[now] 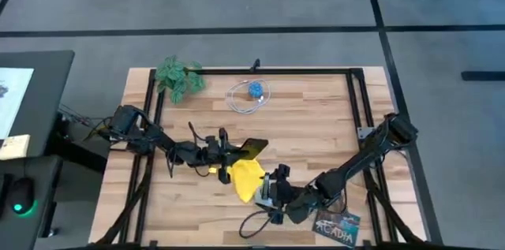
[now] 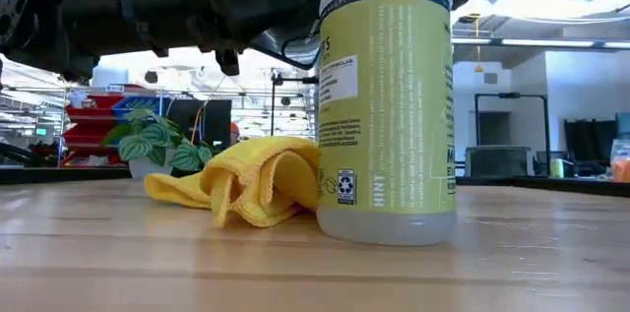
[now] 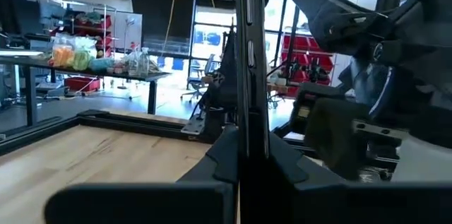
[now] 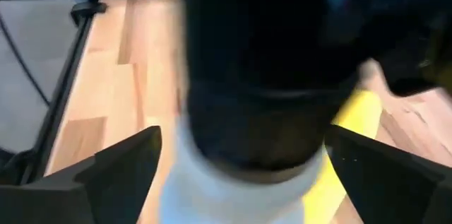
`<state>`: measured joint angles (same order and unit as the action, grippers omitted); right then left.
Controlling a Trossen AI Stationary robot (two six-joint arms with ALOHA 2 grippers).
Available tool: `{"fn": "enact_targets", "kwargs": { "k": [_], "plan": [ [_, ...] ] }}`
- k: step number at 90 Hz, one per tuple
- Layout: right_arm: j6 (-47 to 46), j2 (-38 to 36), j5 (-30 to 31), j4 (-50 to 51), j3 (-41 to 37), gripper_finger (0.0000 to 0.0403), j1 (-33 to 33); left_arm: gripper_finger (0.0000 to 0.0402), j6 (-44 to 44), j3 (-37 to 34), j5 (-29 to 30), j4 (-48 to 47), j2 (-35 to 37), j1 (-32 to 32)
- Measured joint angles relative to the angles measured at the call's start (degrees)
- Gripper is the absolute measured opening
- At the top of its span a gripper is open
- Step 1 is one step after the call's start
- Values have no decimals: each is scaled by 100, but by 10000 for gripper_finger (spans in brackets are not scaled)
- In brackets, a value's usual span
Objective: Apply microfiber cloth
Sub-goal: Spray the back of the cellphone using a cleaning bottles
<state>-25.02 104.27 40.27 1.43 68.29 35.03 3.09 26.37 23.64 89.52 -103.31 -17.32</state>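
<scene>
The yellow microfiber cloth (image 1: 247, 179) (image 2: 251, 184) lies crumpled on the wooden table near the middle. A black smartphone (image 1: 254, 147) (image 3: 251, 61) is held just beyond the cloth's far edge by my left gripper (image 1: 233, 153) (image 3: 244, 174), which is shut on it. A spray bottle (image 2: 389, 105) (image 1: 264, 192) with a pale yellow body and a black top stands on its base beside the cloth. My right gripper (image 1: 272, 191) (image 4: 244, 174) is around its upper part. My left gripper pinches the smartphone between its two fingers, reaching level from the table's left. In the left wrist view the phone's thin edge (image 3: 251, 111) stands upright above the fingers. My right gripper has one finger (image 4: 134, 167) on each side of the bottle's white upper body (image 4: 240, 189), just under the black top, coming slanted downward from the table's right. The bottle stands upright with its base (image 2: 389, 228) on the table.
A green leafy plant (image 1: 180, 76) sits at the far left corner. A coiled white cable with a blue piece (image 1: 251, 95) lies at the far middle. A dark illustrated booklet (image 1: 339, 226) lies at the near right. Black frame rails (image 1: 357, 92) border the table.
</scene>
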Motion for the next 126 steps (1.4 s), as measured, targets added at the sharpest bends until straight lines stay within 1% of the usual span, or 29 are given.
{"fn": "enact_targets", "kwargs": {
  "k": [8, 13, 26, 32, 52, 77, 93, 111, 126],
  "plan": [
    [0, -44, 13, 45, 0, 389, -48, 11, 53, 0, 0, -11, 0, 0],
    [-57, -126, 15, 250, 0, 387, -74, 11, 63, 0, 1, -17, 0, 0],
    [-761, -428, 172, 1040, 4, 381, -94, 11, 79, -2, 0, -75, 0, 0],
    [-1023, -549, 271, 1252, 4, 380, -100, 11, 79, -2, 1, -117, 0, 0],
    [-1097, -612, 382, 1307, 7, 379, -94, 11, 124, -2, 2, -152, 0, -2],
    [-1097, -612, 310, 1294, 7, 379, -194, 11, 122, -2, 0, -187, 0, -24],
    [-549, -678, 164, 1266, 7, 379, -298, 11, 122, -2, 2, -188, 0, -24],
    [-96, -741, 238, 765, 11, 379, -269, 11, 121, -4, 1, -268, 2, -24],
    [265, -750, 334, 533, 11, 379, -209, 11, 120, -7, 0, -261, 4, -24]
  ]
}}
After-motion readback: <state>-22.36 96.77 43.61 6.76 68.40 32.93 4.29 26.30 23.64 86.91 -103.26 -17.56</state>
